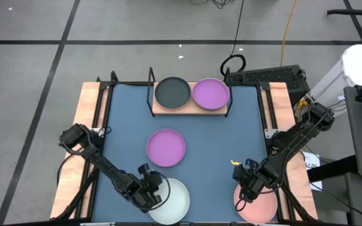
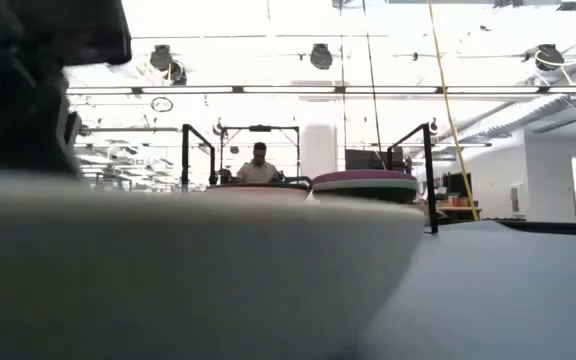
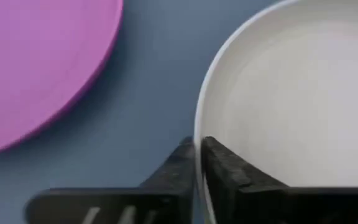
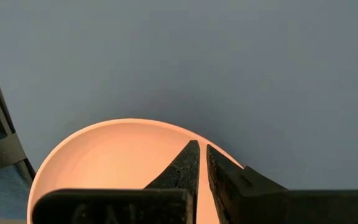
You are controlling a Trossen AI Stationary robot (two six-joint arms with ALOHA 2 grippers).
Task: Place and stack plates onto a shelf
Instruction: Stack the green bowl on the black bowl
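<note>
High view: on the blue desk [image 1: 124, 125], the left pincer [image 1: 151, 190] pinches the white plate's [image 1: 175, 202] rim at the near edge; the right pincer [image 1: 249, 186] hovers shut above the pink plate near its rim. A purple plate [image 1: 166, 147] lies mid-desk. The shelf [image 1: 190, 105], at the far edge, holds a black plate [image 1: 172, 92] and a purple stack [image 1: 210, 94].

Left wrist view: the fingers [image 3: 229, 171] straddle the white rim, nearly closed.

Right wrist view: the fingers are above the pink plate [image 4: 110, 155], nearly closed. The plates look stiff, light and smooth; the rim seems the best hold.
</note>
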